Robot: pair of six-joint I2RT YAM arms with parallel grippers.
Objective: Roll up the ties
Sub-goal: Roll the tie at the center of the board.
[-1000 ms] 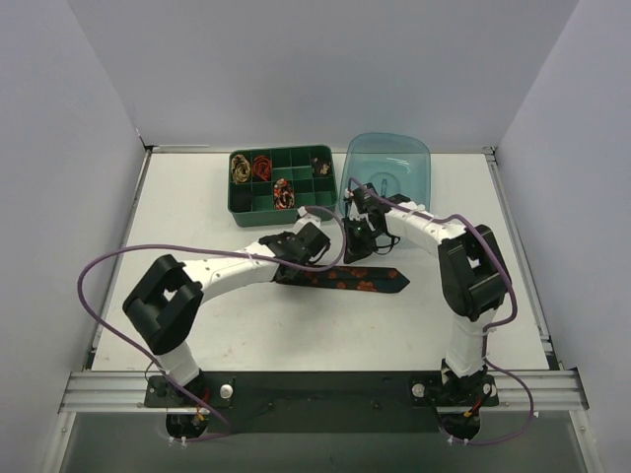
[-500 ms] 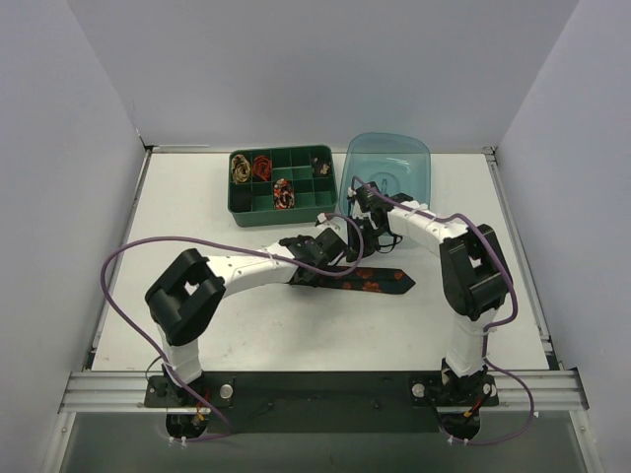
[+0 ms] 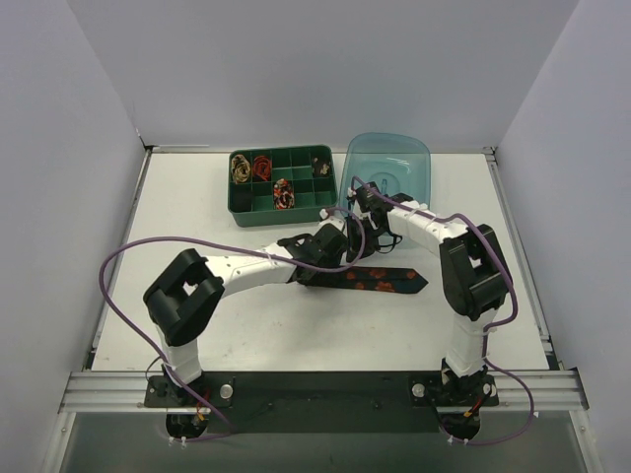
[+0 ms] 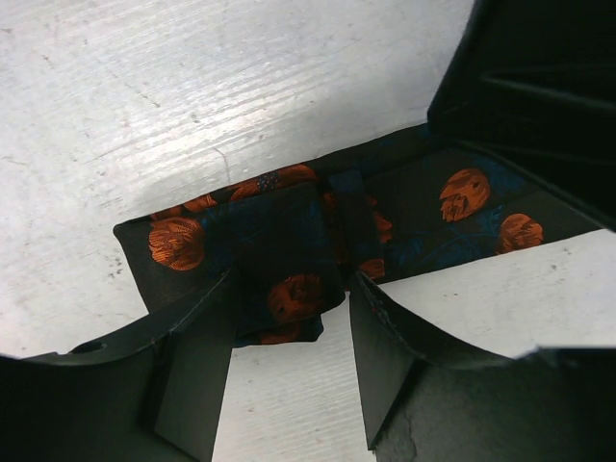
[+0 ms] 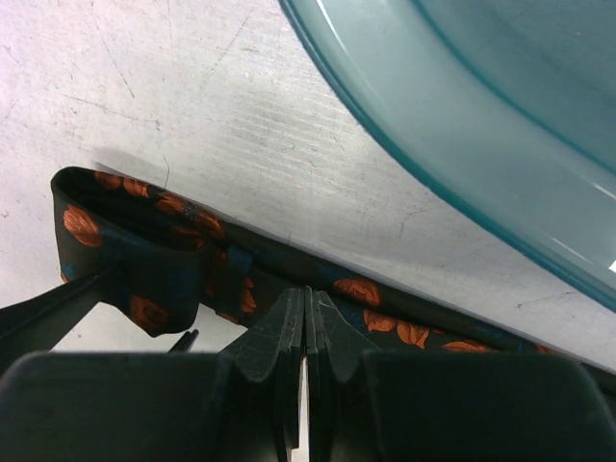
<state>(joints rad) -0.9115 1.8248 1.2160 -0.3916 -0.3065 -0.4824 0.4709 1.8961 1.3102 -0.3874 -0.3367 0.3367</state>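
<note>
A black tie with orange-red blotches (image 3: 386, 281) lies flat at mid-table, its left end folded over. My left gripper (image 3: 317, 264) is open over that folded end. In the left wrist view the fold (image 4: 178, 241) reaches in between my spread fingers, and my left gripper (image 4: 291, 294) is not closed on it. My right gripper (image 3: 355, 254) is shut. In the right wrist view its tips (image 5: 306, 294) rest at the tie's near edge (image 5: 154, 245); I cannot tell whether they pinch fabric. Small coiled ties, one gold-black (image 3: 240, 168) and one red (image 3: 261, 166), sit in the green tray.
A green compartment tray (image 3: 281, 218) stands at the back centre. A teal plastic bowl (image 3: 389, 163) stands just right of it, close behind my right gripper, and also shows in the right wrist view (image 5: 481, 115). Purple cables loop over both arms.
My left gripper has moved right along the tie toward the right gripper. The tie has slid right, its pointed end now farther right. The right gripper has barely moved.
</note>
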